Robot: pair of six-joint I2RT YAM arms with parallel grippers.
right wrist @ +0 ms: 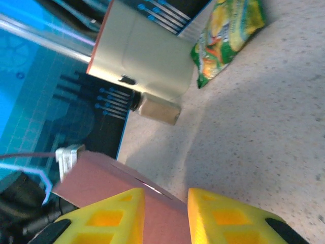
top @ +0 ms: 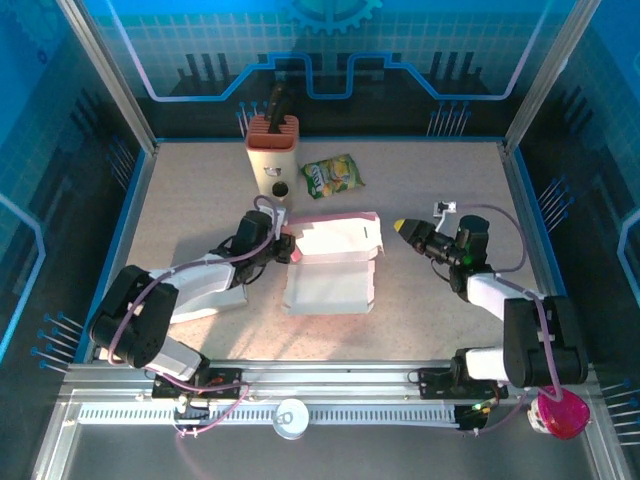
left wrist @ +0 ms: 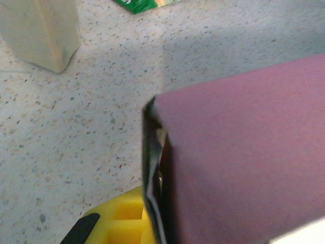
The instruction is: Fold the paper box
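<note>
Gripping the left flap of a pink-and-white paper box (top: 335, 265), the left end effector (top: 286, 244) is closed on it. The right end effector (top: 403, 226), fingers partly apart and empty, points at the box just ahead. Beyond both sit a beige knife block (top: 272, 148) and a green snack bag (top: 332, 176).

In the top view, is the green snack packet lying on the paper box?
No: the green snack packet lies on the table beside the knife block, clear of the paper box.

Lab cell: aluminium frame (top: 111, 75), blue panels (top: 450, 40)
</note>
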